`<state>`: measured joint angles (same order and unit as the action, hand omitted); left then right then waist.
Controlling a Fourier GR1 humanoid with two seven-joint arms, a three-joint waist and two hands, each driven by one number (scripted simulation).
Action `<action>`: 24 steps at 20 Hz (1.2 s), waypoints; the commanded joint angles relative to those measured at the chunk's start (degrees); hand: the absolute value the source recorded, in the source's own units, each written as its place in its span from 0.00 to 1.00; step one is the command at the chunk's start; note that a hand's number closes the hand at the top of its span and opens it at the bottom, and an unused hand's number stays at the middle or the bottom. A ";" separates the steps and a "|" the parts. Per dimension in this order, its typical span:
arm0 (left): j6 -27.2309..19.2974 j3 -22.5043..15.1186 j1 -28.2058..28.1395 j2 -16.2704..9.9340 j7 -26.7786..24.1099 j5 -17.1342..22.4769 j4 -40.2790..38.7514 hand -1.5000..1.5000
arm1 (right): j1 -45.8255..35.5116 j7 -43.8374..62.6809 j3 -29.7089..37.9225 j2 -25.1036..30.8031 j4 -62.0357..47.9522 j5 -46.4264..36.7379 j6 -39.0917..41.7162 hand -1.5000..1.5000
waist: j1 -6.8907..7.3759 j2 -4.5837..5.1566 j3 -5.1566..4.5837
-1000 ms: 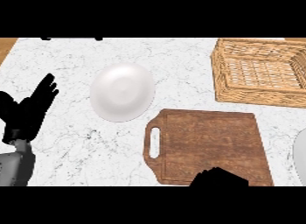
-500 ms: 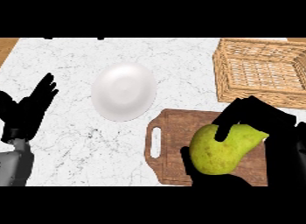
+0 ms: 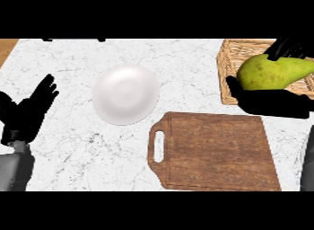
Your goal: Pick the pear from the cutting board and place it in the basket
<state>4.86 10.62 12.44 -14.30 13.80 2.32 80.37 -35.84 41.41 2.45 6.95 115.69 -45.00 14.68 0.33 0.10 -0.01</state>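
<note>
Right hand (image 3: 269, 101) curled round the green pear (image 3: 273, 72), fingers and thumb wrapped on it, held up over the near-left part of the wicker basket (image 3: 229, 58) at the table's (image 3: 67, 58) far right, clear of the wooden cutting board (image 3: 216, 150). Left hand (image 3: 23, 110) resting open at the left edge, fingers up and spread, holding nothing. White plate (image 3: 125, 94) lying on the table between left hand and board, just beyond the board's handle end

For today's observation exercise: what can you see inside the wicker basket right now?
The basket shows only woven wall and a strip of floor at its left. The pear, held in the right hand, hangs in front and covers the rest, so its contents there cannot be seen.
</note>
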 commanded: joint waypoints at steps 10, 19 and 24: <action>0.48 0.88 -0.46 -0.50 -1.47 -0.32 -0.50 0.50 | 4.15 -24.87 9.37 5.87 -23.23 5.45 -11.98 1.00 | -0.03 -0.05 0.02; 2.12 1.28 -0.10 -1.36 1.02 1.07 0.54 0.50 | -1.48 -27.14 16.39 6.96 -40.56 6.80 -21.11 0.00 | 0.38 0.04 0.02; -1.64 -1.92 -2.64 3.19 1.82 -1.29 5.69 0.50 | -3.33 -34.41 17.95 13.68 -46.86 10.56 -18.93 0.00 | 0.10 -0.06 0.03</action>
<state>5.03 10.60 10.76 -13.47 14.19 2.03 82.74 -37.83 11.21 18.87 17.41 73.66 -37.25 -5.16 0.51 0.10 0.02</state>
